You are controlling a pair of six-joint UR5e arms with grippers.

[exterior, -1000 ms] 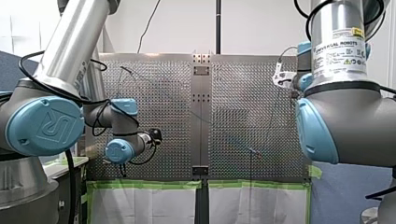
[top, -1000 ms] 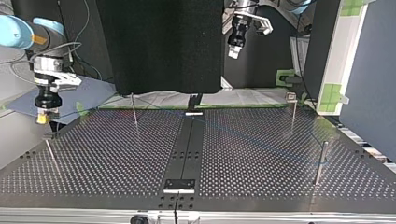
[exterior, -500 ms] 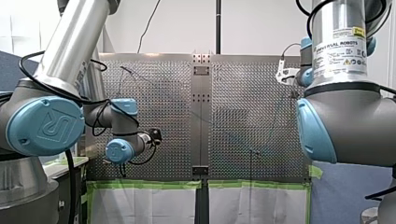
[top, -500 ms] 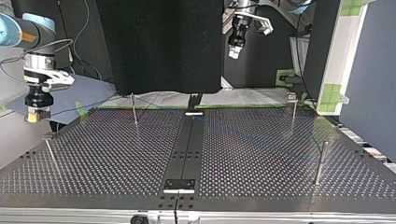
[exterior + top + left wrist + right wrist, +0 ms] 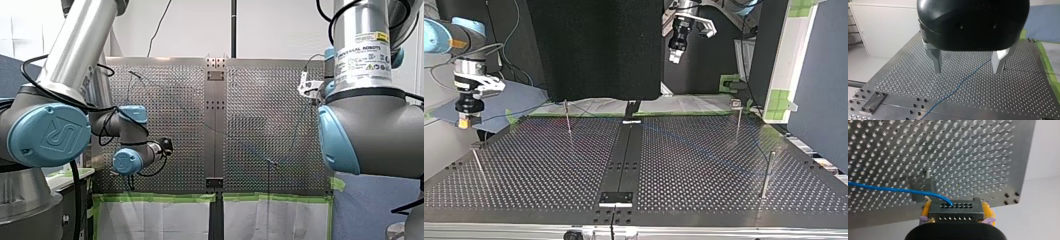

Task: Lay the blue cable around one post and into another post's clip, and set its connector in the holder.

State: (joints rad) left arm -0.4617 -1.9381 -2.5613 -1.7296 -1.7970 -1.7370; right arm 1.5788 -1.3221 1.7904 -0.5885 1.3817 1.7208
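Blue cable [image 5: 885,189] trails from connector [image 5: 956,210] clenched in right jaws, left jaws released; a snag on the surface [image 5: 704,165] could tug it loose.

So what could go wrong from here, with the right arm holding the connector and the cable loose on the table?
The connector sits between the right gripper's yellow fingers with the blue cable trailing sideways, so a tug might twist it in the grip. The left gripper hangs open above the cable, guiding nothing, so the slack could catch on a post or drift off its route.
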